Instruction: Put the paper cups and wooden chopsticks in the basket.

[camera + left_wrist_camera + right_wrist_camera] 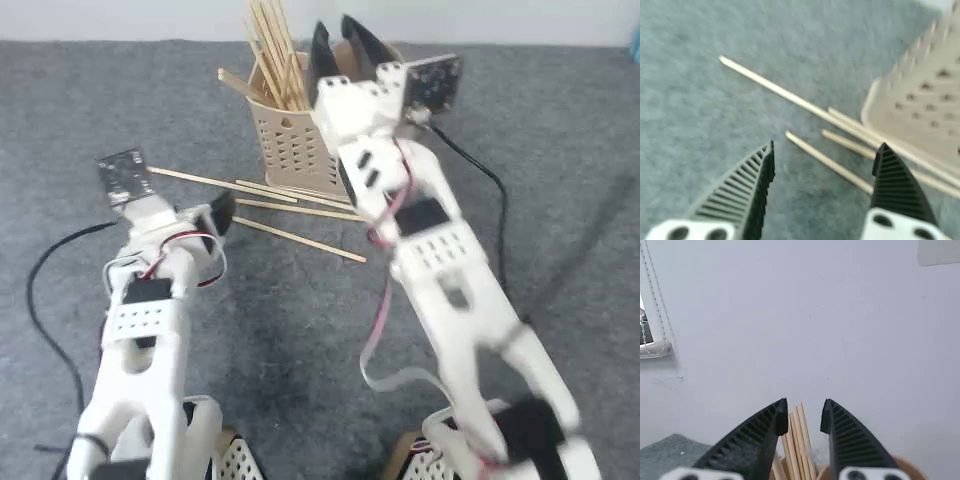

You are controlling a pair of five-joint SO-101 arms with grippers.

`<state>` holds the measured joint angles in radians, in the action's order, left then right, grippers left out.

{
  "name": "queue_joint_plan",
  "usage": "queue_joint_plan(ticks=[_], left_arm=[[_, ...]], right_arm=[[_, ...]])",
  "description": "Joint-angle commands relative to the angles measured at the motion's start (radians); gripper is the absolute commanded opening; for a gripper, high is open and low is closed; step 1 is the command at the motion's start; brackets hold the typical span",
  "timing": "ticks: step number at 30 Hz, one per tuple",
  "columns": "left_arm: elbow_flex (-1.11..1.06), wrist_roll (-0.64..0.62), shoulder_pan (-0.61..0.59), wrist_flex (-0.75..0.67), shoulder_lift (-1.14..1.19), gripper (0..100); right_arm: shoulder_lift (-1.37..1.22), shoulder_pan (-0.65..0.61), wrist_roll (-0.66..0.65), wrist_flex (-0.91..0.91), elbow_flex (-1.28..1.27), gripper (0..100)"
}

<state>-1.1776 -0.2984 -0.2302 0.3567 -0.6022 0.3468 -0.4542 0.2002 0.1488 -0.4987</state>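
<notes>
A beige perforated basket (292, 145) stands at the back of the grey carpet, with several wooden chopsticks (272, 55) upright in it. A brown paper cup rim (912, 466) shows in the basket beside them. My right gripper (340, 42) is part shut just above the basket; the standing chopsticks' tips (799, 440) show beyond its gap (804, 404), and it holds nothing. Four loose chopsticks (300, 238) lie on the carpet in front of the basket. My left gripper (827, 150) is open low over them, with one chopstick (827, 164) under the gap between its fingers, near the basket's wall (920, 100).
A black cable (480, 170) runs along the carpet to the right of the basket and another (45, 300) curves at the left. White perforated pieces (240, 458) sit by the arm bases at the front edge. A pale wall (805, 315) rises behind the basket.
</notes>
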Motion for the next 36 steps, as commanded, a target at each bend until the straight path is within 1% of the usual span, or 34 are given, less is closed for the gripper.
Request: queue_joint_plan(ticks=[1,6,10,14,16,20,25,29,34,36], left_arm=[[0.182,-0.051,0.023,0.051,0.204,30],[0.443,-0.084,-0.002,0.180,0.503,30],[0.607,-0.118,-0.028,0.273,0.643,30],[0.702,-0.152,-0.032,0.302,0.727,30],[0.736,-0.158,-0.032,0.302,0.761,30],[0.802,-0.198,-0.032,0.302,0.822,30],[0.938,-0.264,-0.032,0.310,0.928,30],[1.106,-0.299,-0.032,0.417,1.043,30],[1.365,-0.315,-0.034,0.565,1.223,30],[1.471,-0.341,-0.035,0.629,1.295,30]], right_arm=[[0.323,-0.035,-0.006,-0.208,-0.095,11.3],[0.593,-0.038,-0.005,-0.544,-0.195,11.3],[0.667,-0.038,-0.003,-0.727,-0.213,11.3],[0.670,-0.033,0.110,-0.849,-0.270,11.3],[0.676,-0.036,0.140,-0.880,-0.328,11.3],[0.677,-0.045,0.143,-0.881,-0.459,11.3],[0.677,-0.124,0.135,-0.881,-0.578,11.6],[0.677,-0.179,0.077,-0.881,-0.623,11.6],[0.677,-0.182,0.061,-0.885,-0.626,11.6],[0.677,-0.180,0.061,-0.888,-0.626,11.6]])
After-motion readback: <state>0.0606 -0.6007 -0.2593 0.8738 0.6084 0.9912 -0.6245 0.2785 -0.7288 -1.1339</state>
